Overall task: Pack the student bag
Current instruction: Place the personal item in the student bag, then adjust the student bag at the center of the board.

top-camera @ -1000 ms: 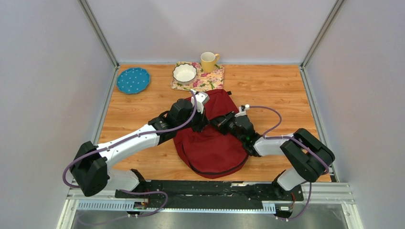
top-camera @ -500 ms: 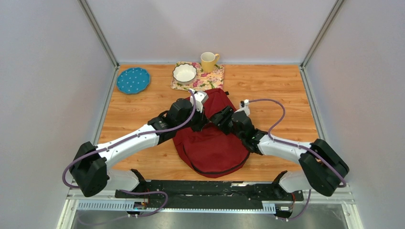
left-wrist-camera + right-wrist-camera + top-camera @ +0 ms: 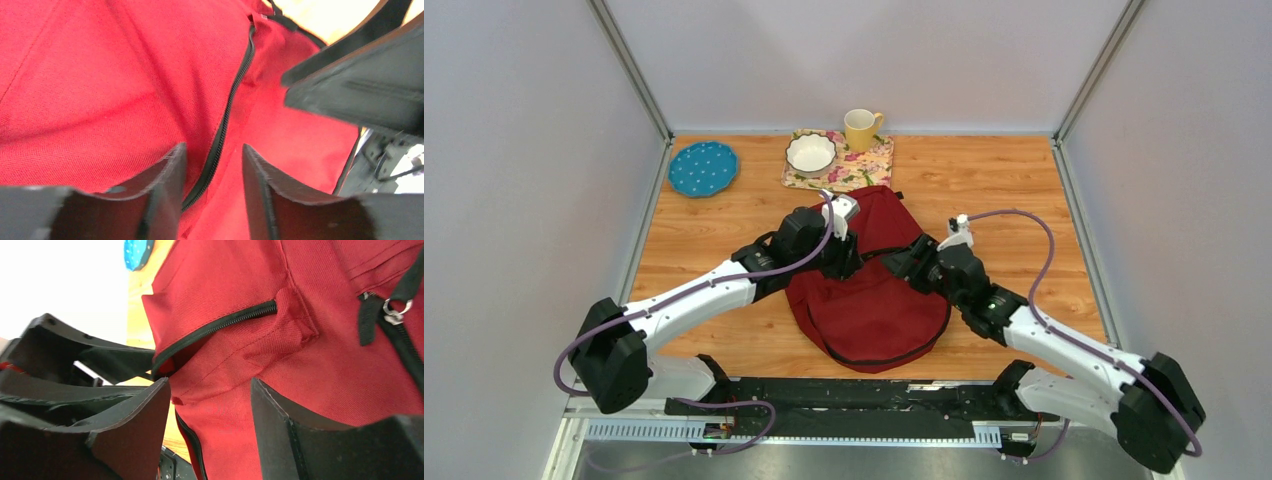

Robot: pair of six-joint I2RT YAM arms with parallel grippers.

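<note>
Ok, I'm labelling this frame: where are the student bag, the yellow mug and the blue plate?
student bag [image 3: 869, 312], top view, lower front panel.
yellow mug [image 3: 859, 131], top view, body.
blue plate [image 3: 703, 168], top view, centre.

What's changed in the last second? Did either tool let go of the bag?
The right arm swung its elbow out to the right and stretched low; the right tool slid slightly right, off the middle of the student bag. Both it and the left tool now stand open, holding nothing. Bag, blue plate, bowl and mug stayed put.
</note>
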